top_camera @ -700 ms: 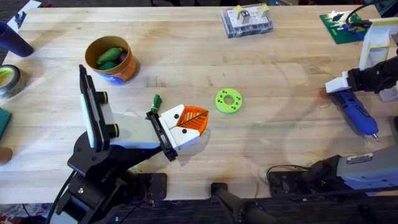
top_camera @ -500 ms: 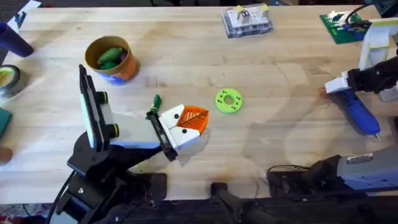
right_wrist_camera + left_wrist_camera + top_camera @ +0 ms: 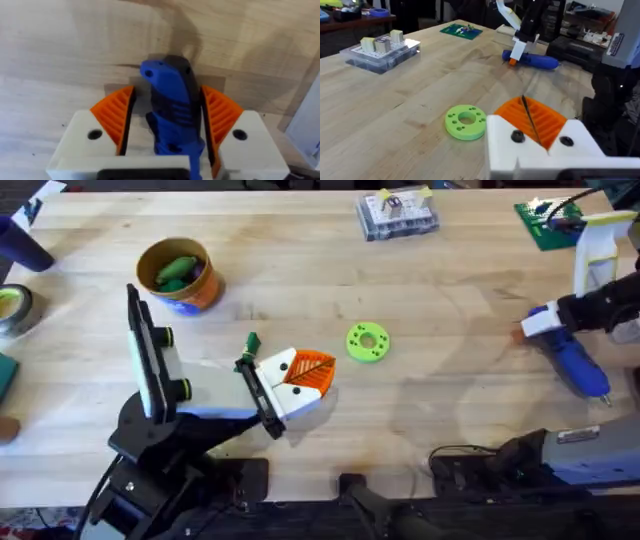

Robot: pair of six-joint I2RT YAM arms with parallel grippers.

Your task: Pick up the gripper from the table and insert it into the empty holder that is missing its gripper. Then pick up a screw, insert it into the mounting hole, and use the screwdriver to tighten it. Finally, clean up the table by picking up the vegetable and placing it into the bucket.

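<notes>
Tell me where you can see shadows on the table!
Overhead view: soft grey shadows curve across the table right of the green ring. Right wrist view: a dark shadow lies on the wood beyond the blue screwdriver, between the right pincer's orange pads.

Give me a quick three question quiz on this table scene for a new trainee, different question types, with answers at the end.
1. True or false: the bucket is empty.
2. What lies between the right gripper's orange pads?
A. the green ring
B. the screwdriver
C. the parts box
3. Fill in: in the overhead view, the green ring lies on the table just right of the orange ____ held at the left gripper.

Key
1. False: green items lie inside.
2. B.
3. finger, seated in the white holder.
</notes>
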